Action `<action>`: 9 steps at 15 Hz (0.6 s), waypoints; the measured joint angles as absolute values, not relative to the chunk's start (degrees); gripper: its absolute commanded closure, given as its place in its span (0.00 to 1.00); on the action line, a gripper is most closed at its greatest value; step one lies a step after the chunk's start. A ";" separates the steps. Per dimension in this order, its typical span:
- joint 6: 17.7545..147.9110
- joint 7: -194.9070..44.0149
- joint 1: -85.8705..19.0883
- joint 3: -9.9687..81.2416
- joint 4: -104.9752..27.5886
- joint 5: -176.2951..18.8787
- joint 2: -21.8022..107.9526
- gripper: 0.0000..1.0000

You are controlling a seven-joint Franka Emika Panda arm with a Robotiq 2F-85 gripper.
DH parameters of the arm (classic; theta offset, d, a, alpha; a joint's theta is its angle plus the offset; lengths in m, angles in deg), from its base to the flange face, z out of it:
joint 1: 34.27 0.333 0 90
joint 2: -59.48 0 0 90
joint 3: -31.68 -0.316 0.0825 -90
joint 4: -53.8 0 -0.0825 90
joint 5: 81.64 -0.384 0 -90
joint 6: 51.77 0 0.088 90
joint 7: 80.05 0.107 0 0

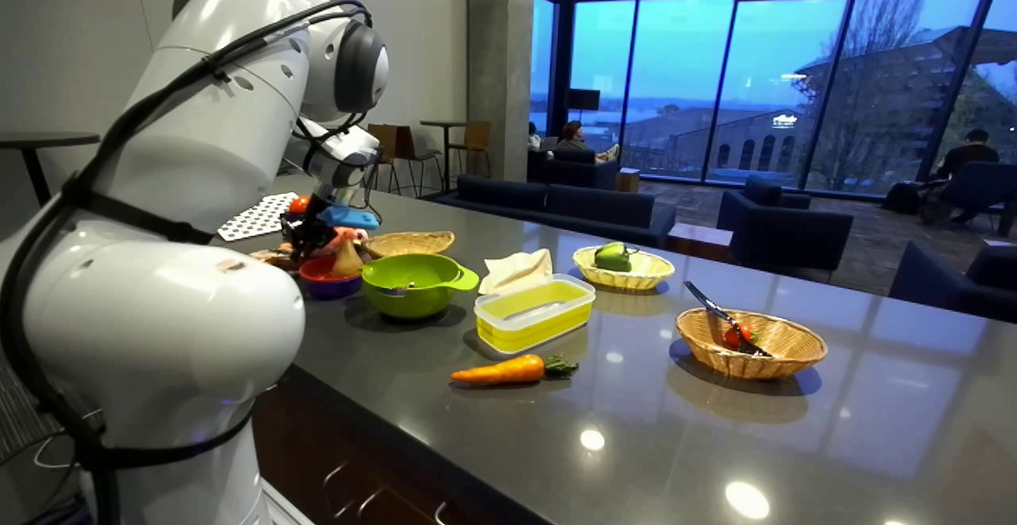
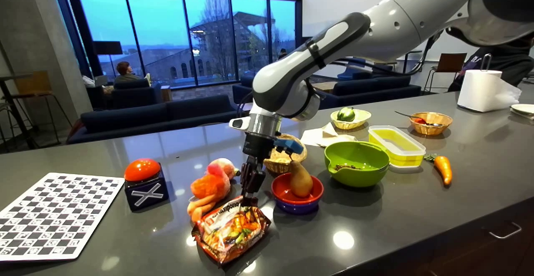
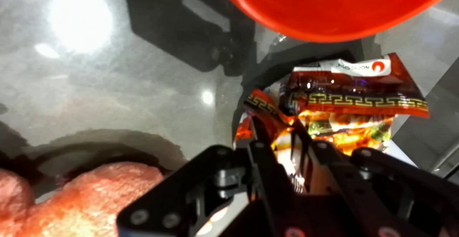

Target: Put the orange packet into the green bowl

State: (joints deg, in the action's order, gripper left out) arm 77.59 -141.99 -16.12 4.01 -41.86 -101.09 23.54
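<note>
The orange packet is a shiny snack bag with a food picture, at the table's near side in an exterior view. My gripper is down at its upper edge. In the wrist view the fingers are close together, and the packet's film is bunched up between the fingertips. The packet appears to rest on or just above the table; I cannot tell which. The green bowl stands apart from the packet, past a red bowl, with small dark bits inside. It also shows in an exterior view. The wrist view does not show it.
A red bowl with a pear stands between packet and green bowl. A plush toy lies beside the gripper. A red-button box, wicker basket, yellow container and carrot are on the table.
</note>
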 measured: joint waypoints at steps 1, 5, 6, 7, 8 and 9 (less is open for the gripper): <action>77.64 -141.91 -16.10 4.00 -41.82 -101.09 23.56 1.00; 77.98 -141.07 -15.94 4.01 -41.74 -100.94 23.68 0.99; 78.16 -140.77 -15.85 4.01 -41.74 -100.83 23.73 0.99; 78.31 -140.41 -15.78 4.01 -41.74 -100.68 23.81 0.99; 78.38 -140.11 -15.66 4.01 -41.74 -100.54 23.93 0.99; 78.41 -139.79 -15.53 4.01 -41.74 -100.28 24.13 0.99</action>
State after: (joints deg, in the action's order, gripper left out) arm 78.41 -139.79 -15.53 4.01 -41.74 -100.28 24.13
